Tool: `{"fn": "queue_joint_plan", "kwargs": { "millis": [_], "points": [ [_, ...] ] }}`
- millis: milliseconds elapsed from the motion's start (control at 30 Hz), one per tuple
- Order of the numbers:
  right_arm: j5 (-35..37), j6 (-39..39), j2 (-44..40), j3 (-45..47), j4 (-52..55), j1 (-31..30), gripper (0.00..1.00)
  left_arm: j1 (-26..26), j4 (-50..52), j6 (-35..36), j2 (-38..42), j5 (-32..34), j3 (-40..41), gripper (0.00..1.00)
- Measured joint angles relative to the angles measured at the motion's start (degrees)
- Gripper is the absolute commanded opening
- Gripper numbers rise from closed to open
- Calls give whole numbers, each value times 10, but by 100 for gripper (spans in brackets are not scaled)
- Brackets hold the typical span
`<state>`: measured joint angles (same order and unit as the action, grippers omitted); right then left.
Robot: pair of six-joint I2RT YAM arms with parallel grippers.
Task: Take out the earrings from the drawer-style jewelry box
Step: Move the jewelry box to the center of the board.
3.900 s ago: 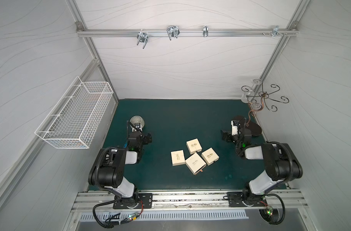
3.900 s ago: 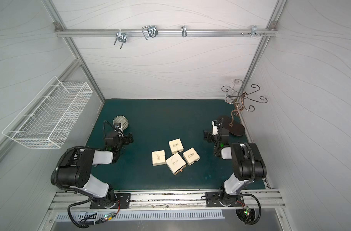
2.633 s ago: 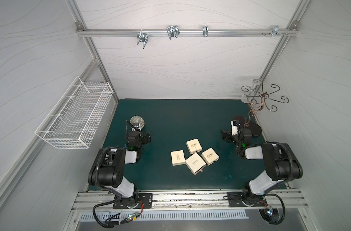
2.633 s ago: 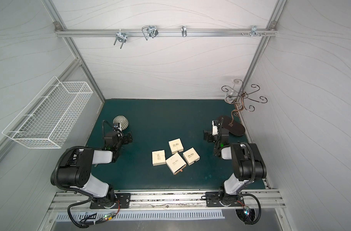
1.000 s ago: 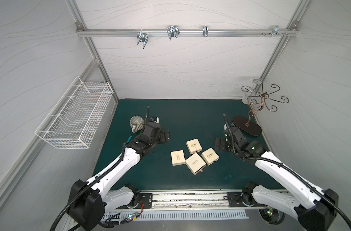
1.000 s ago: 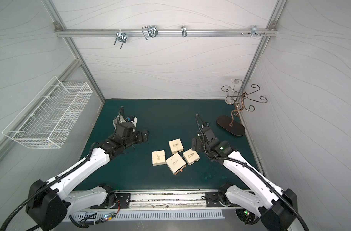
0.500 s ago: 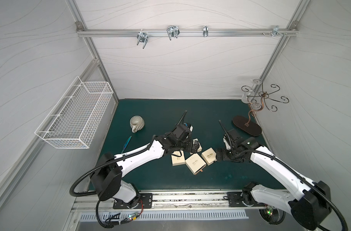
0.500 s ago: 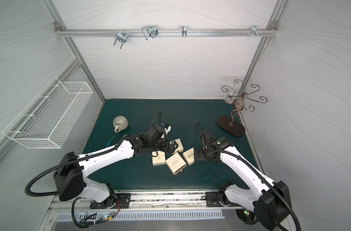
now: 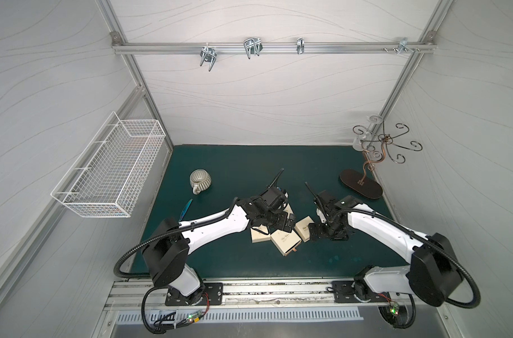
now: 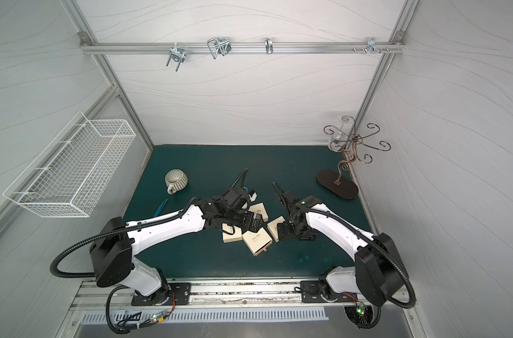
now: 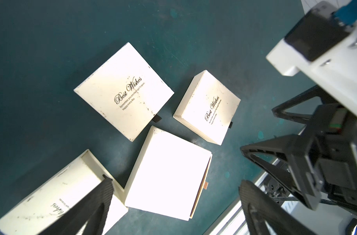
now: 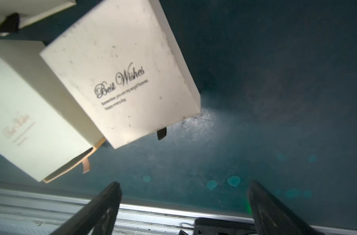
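Both claws gape fully, holding nothing, low over 4 cream boxes (image 9: 261, 235) on the counter (image 9: 220, 175). No earrings show anywhere; prob. shut inside 1 of the boxes, can't tell which. Right under the L claw (image 11: 176, 184) lies the big box (image 11: 169, 173), drawer a crack ajar, tan tab (image 11: 205, 185) poking out toward the R claw (image 12: 184, 185). Just ahead of the R claw sits a small box (image 12: 120, 81), closed, w/ a black tab (image 12: 161, 133) pointing at that claw. Looks like the reach-in before opening a drawer. To do it well: L claw drops & clamps that small box's sleeve by its sides, not the drawer end; R claw goes low, narrows, pinches the black tab near its root (thin, floppy, easy to miss). Pull flat along the counter, in line w/ the drawer, slowly, since the boxes crowd together & a skewed tug would drag the neighbours. Keep the drawer level so tiny pieces don't roll out.
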<state>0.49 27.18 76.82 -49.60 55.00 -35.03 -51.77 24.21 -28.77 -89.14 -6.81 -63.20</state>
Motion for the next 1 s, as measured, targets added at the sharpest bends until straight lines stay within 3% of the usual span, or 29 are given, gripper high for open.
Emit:
{"fn": "queue_joint_plan", "kwargs": {
  "millis": [367,667,867,1000],
  "points": [
    [26,6,75,17,-60,7,99,0,4,-4,-33,-32,0,99],
    [22,0,127,-39,-140,25,99,0,14,1,-56,-42,-20,99],
    [37,2,120,-43,-177,26,99,0,24,11,-90,-45,-61,99],
    [62,16,60,-3,-182,38,99,9,26,16,-124,-62,-111,99]
  ]
}}
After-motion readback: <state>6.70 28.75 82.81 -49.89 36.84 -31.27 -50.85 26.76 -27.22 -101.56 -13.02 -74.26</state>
